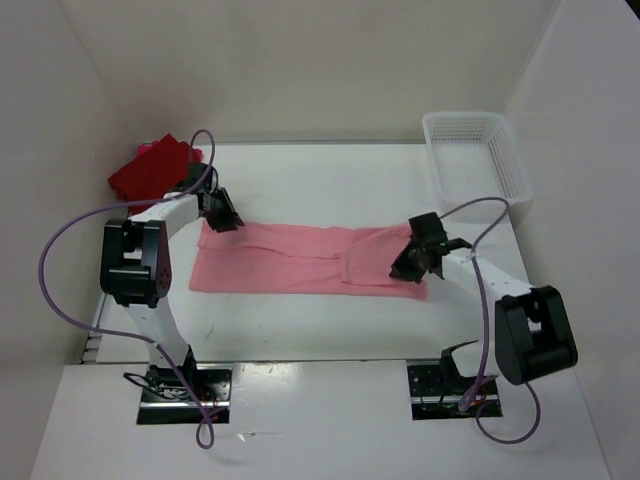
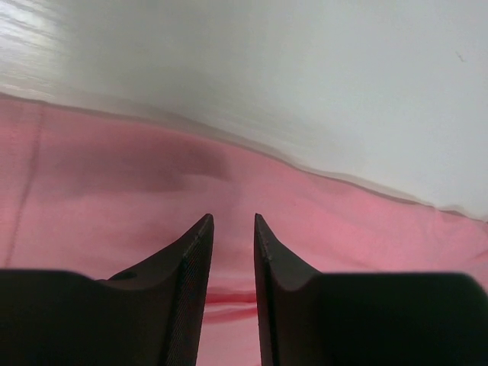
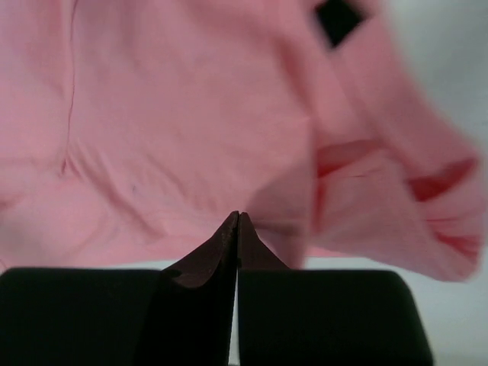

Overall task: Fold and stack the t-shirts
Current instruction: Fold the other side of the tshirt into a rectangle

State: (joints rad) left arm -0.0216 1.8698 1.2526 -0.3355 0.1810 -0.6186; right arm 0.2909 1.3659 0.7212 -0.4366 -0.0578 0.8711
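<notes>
From above, the pink shirt [image 1: 300,262] lies flat across the middle of the bench [image 1: 300,190], already folded into a long strip running left to right. A red heap [image 1: 150,172] of other cloth sits bunched in the far left corner, and a basket [image 1: 510,170] stands at the far right. So the work looks early: one shirt is half folded, the cross folds are still to make, the heap is untouched, and nothing is stacked. The left gripper [image 1: 222,215] sits on the strip's far left corner and the right gripper [image 1: 412,262] on its right end. In the left wrist view the left gripper [image 2: 232,219] has its fingers a little apart just over the shirt [image 2: 114,175], near its far edge. A crease shows low in the gap, and I cannot tell whether it is nipped. In the right wrist view the right gripper [image 3: 238,216] is pressed together, with no cloth seen between the tips. The shirt [image 3: 152,114] spreads just beyond them, rumpled and blurred to the right.
</notes>
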